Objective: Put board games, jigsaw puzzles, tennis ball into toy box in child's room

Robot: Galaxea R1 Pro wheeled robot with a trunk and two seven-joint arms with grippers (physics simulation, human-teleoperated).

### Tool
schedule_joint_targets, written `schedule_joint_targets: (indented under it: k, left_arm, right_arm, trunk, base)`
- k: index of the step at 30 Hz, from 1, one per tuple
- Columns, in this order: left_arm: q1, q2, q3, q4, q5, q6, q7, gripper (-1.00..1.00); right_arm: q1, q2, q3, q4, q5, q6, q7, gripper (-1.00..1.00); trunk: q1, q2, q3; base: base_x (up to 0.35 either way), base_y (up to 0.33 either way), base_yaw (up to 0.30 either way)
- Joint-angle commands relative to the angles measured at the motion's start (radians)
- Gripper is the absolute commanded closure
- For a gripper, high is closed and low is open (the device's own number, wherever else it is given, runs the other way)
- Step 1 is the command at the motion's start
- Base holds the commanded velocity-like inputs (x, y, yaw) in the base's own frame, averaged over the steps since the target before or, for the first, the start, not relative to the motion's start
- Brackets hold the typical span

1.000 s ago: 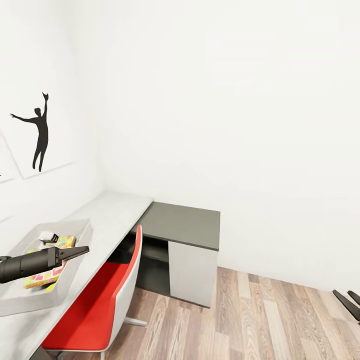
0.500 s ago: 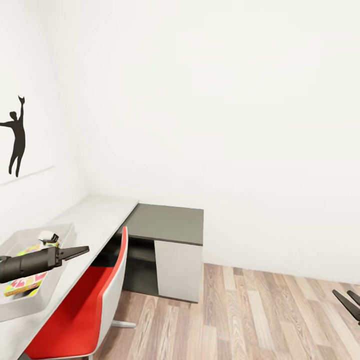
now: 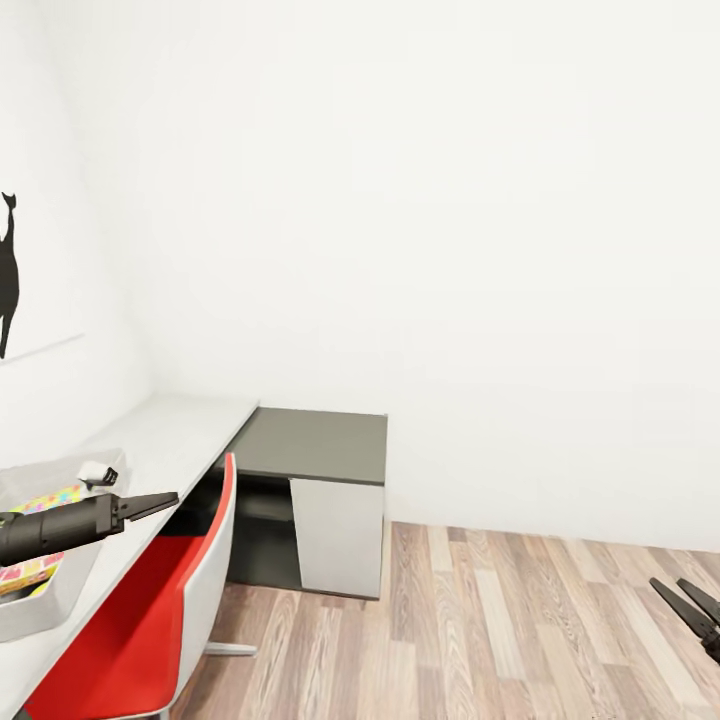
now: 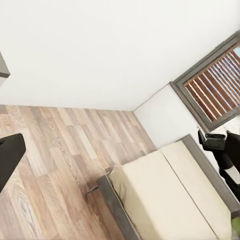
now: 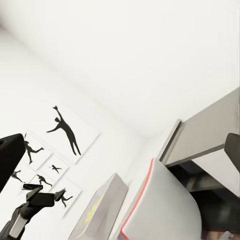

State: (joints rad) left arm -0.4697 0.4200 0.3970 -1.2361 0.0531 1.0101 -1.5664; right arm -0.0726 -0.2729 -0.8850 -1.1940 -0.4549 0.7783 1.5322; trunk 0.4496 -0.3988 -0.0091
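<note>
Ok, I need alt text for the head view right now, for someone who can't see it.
The left gripper hangs empty near the toy box, which holds colourful toys on the table. A red chair sits under the table, beside a dark cabinet in a white-walled corner. The right gripper hangs over the wood floor.

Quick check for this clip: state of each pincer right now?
Left pincer: open, its fingertips are wide apart, nothing visibly held.
Right pincer: open, holding nothing.
</note>
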Motion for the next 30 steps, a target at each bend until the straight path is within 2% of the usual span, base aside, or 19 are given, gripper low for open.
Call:
schedule_joint_targets:
  k: [1, 6, 19, 23, 30]
  left_arm:
    - [0.000, 0.000, 0.000, 0.000, -0.001, 0.011, -0.004, -1.00]
    - [0.000, 0.001, 0.000, 0.000, -0.001, 0.010, -0.004, -1.00]
    - [0.000, 0.000, 0.000, 0.000, -0.001, 0.011, -0.004, -1.00]
    - [0.000, 0.000, 0.000, 0.000, -0.001, 0.011, -0.004, -1.00]
    - [0.000, 0.000, -0.001, 0.000, -0.001, 0.010, -0.004, -1.00]
  right_arm:
    - [-0.001, 0.000, 0.001, 0.000, 0.000, 0.010, 0.000, -1.00]
    - [-0.001, 0.000, 0.003, 0.001, 0.000, 0.010, -0.004, -1.00]
    - [-0.001, 0.001, 0.004, 0.001, 0.001, 0.010, -0.006, -1.00]
    - [-0.001, 0.001, 0.016, 0.001, 0.001, 0.010, -0.006, -1.00]
    - [-0.001, 0.001, 0.024, 0.001, -0.001, 0.010, -0.041, -1.00]
  trunk:
    - [0.000, -0.001, -0.001]
    - [0.000, -0.001, -0.001]
    - [0.000, -0.001, -0.001]
    - [0.000, -0.001, -0.001]
    - [0.000, -0.001, -0.001]
  base:
    - [-0.051, -0.002, -0.262]
    - [-0.080, -0.001, -0.182]
    - [-0.082, 0.000, -0.011]
    - [-0.143, 0.000, -0.023]
    - [-0.037, 0.000, -0.218]
